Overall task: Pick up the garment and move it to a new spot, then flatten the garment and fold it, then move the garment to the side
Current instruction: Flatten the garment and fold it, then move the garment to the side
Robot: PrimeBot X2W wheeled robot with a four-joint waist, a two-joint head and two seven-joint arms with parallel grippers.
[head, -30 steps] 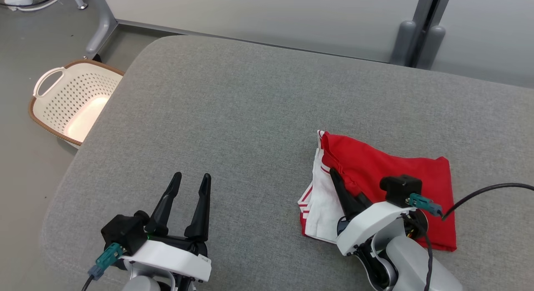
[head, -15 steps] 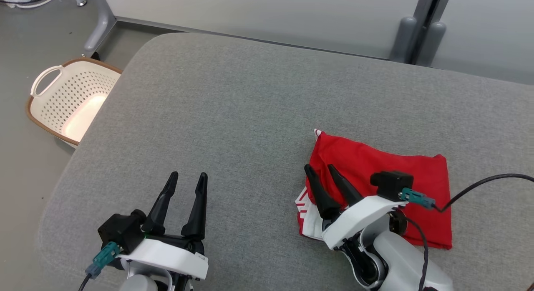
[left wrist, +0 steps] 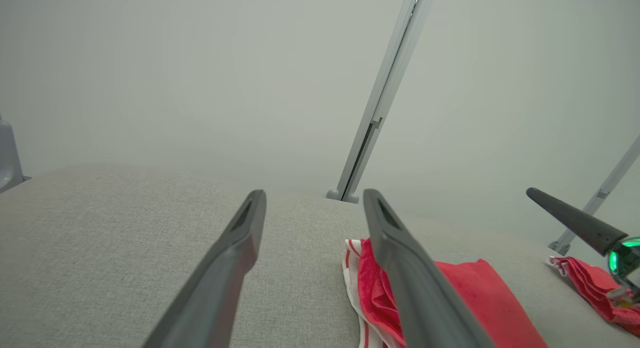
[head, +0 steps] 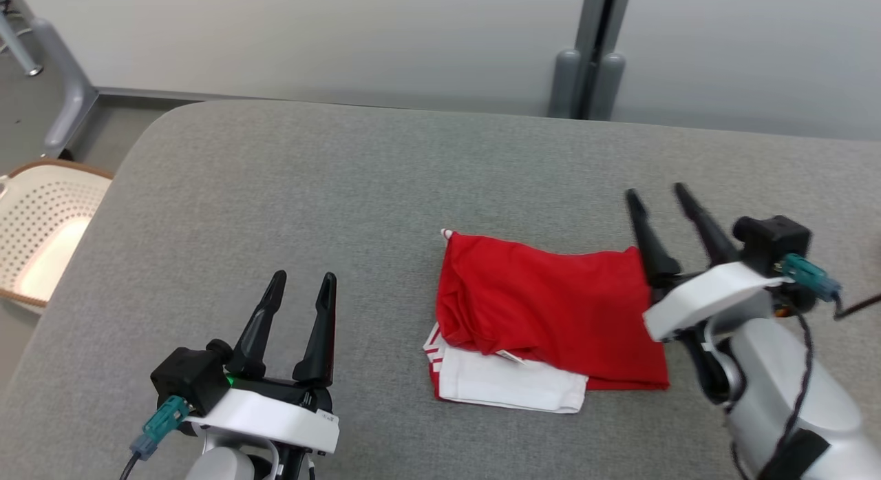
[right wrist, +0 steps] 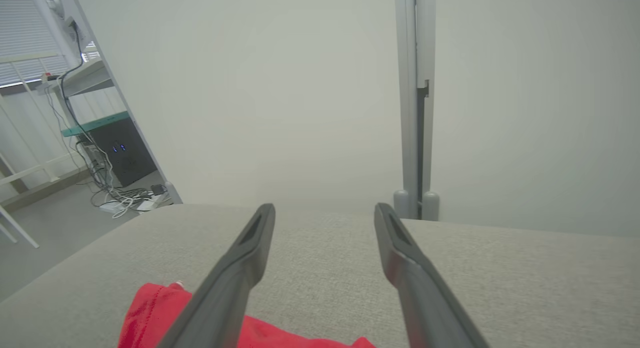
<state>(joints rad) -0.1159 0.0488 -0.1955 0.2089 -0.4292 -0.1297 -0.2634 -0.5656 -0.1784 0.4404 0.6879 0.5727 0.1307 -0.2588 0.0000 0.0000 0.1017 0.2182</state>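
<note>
The right gripper [head: 655, 189] has let go of the garment [head: 550, 301] and pulled off to its right side. A second ago it was pinched shut on the near-left edge. My head camera has swung too, so the basket [head: 41, 225] now sits cut off at the left edge of the head view.

The garment lies folded on the grey fabric-covered counter [head: 344, 191], right of centre. A red layer is on top and a white, red-striped part pokes out along the near edge. The counter has rounded corners, and pale partition panels [head: 310, 39] stand behind it, joined by a grey post [head: 588, 74]. From the right wrist view I see a dark box with small blue lights [right wrist: 122, 158] under a desk, with cables [right wrist: 125, 200] trailing on the floor.

The right fingers [head: 702, 222] stand wide apart and hold nothing. The garment [right wrist: 150, 308] lies low and to their left in that wrist view. From the head view the inner finger overlaps the cloth's right edge but hangs well above it.

The left gripper [head: 303, 275] sits near the front of the counter, well apart from the garment. Its fingers [left wrist: 240, 248] are spread wide and empty, with the cloth [left wrist: 470, 288] off to the right of them.
</note>
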